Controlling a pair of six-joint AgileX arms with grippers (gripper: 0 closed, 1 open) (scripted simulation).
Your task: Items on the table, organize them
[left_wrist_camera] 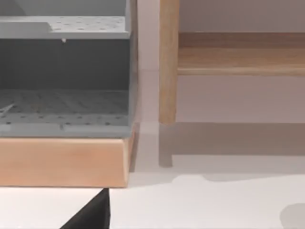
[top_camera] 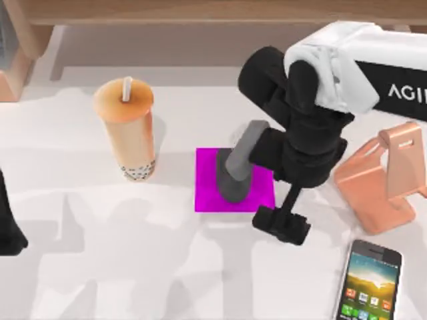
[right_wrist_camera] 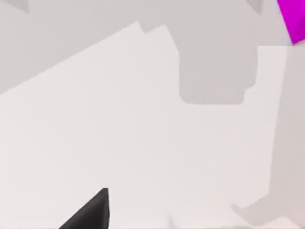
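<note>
Mouse (top_camera: 235, 175) rests on the magenta mat (top_camera: 208, 193), its long axis running away from the near edge, just left of the right gripper (top_camera: 281, 223), which hovers at the mat's near right corner; whether it is released or clenched I cannot tell. Smartphone (top_camera: 368, 283) lies on the bench (top_camera: 100, 267) to that gripper's right, nearer it than to the parked left arm (top_camera: 8, 227). Bubble tea cup (top_camera: 127, 130) stands well left.

We found open surface (top_camera: 133, 267) at front left; the cup (top_camera: 127, 130), mouse (top_camera: 237, 170), pink stand (top_camera: 380, 180) and phone (top_camera: 370, 283) blocked the rest.
</note>
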